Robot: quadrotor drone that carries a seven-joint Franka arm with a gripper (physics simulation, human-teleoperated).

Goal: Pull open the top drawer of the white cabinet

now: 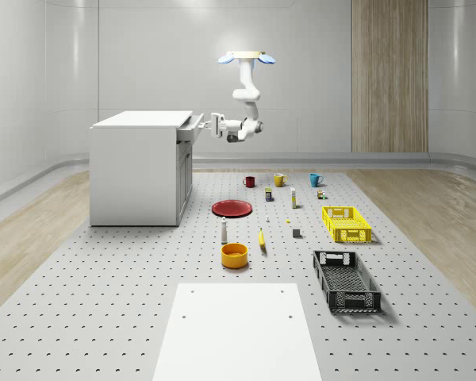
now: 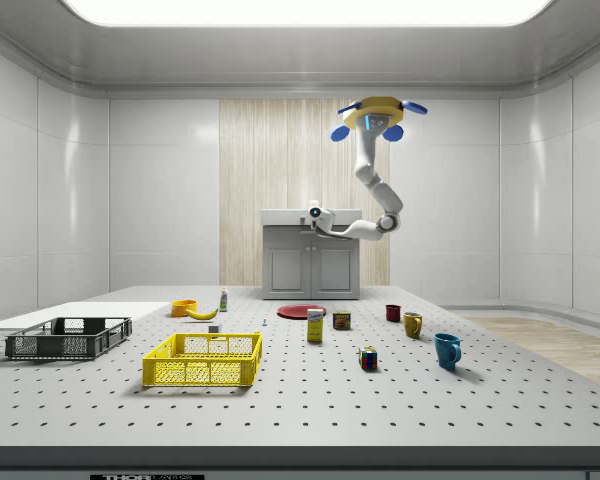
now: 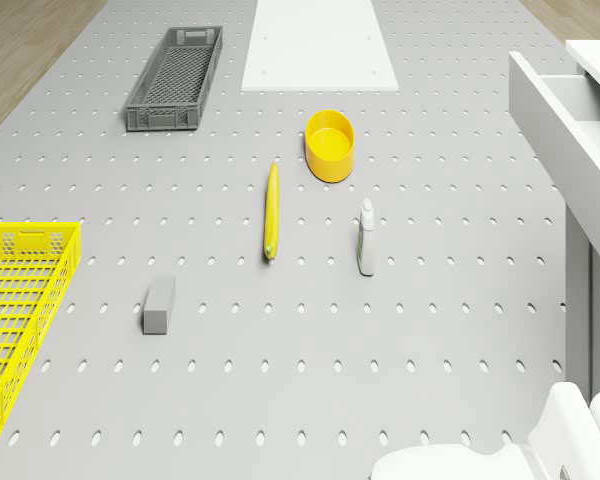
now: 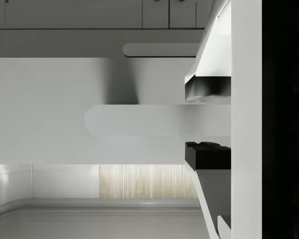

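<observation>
One white box-shaped cabinet (image 1: 139, 168) stands at the whole-scene view's left on the grey perforated bench (image 1: 103, 309), and its top drawer (image 1: 192, 127) juts out a little from the front. The quadrotor drone (image 1: 247, 57) hovers high up, beside the cabinet on its drawer side, beyond the red round plate (image 1: 232, 208). Its white jointed arm (image 1: 248, 99) bends down and reaches sideways, so the pincer (image 1: 215, 125) sits right at the drawer front.

From the side view, the drone (image 2: 382, 112) hangs above the cabinet's (image 2: 311, 255) right edge, and the pincer (image 2: 315, 213) meets the drawer line near the top.

Looking down from the drone, the pulled-out drawer (image 3: 558, 120) shows its open grey box, well apart from the yellow round bowl (image 3: 330, 145), the yellow banana (image 3: 271, 210) and the small white bottle (image 3: 366, 236).

At the wrist, the two fingers (image 4: 208, 155) stand above and below the pale rounded handle bar (image 4: 139, 120), open around it.
</observation>
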